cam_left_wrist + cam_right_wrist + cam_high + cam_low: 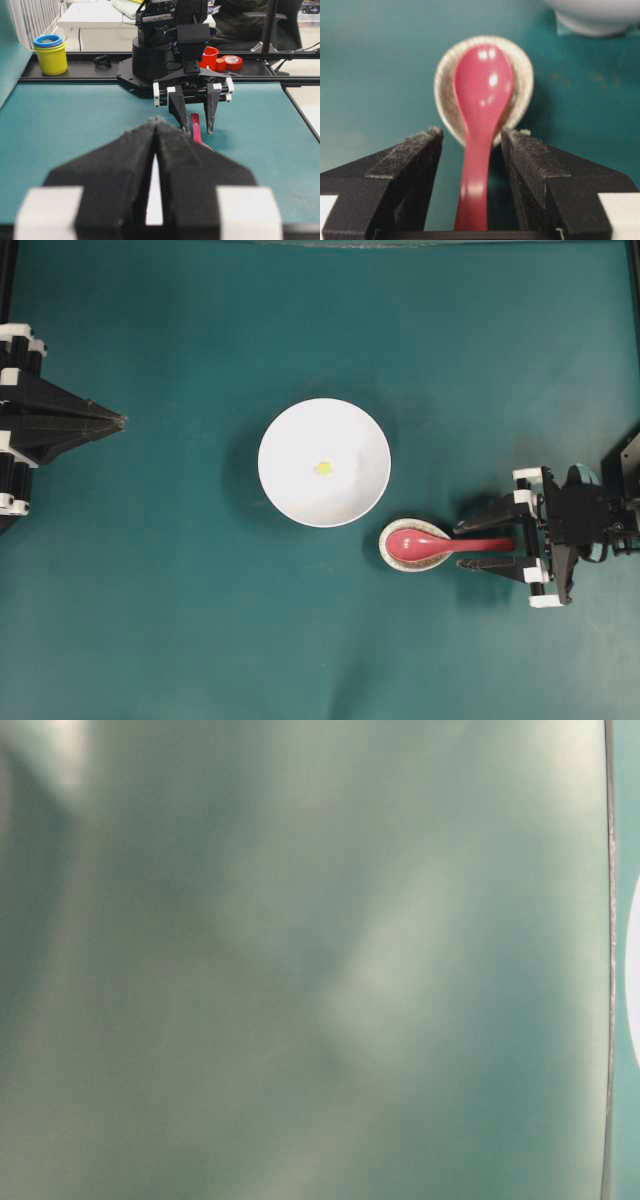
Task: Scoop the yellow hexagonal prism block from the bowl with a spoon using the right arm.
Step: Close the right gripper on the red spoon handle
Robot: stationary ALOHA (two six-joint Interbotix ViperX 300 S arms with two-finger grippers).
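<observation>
**Spoon Between Wide Jaws, Block Alone in the Bowl**

Centrally on the teal table mat [150, 620] sat the bowl [290, 495], large, round, plain white and smooth. The yellow hexagonal prism block [323, 468] lay at its middle, tiny and bright, touching nothing but the bowl floor.

At about four o'clock from the bowl, just beside its rim, was a small speckled grey-white spoon rest [388, 536], teardrop in outline. The spoon [420, 544], glossy red-pink with highlights on its oval scoop, lay in that rest, its short straight handle pointing toward three o'clock.

The right gripper [480, 545] had its jaws spread wide, one finger on each side of the handle. In the right wrist view a gap showed between each rough, foam-like black pad and the handle, so nothing was held.

At nine o'clock, well apart from the bowl, the left gripper [118, 421] had its matt black fingers pressed together to a point, holding nothing.
</observation>
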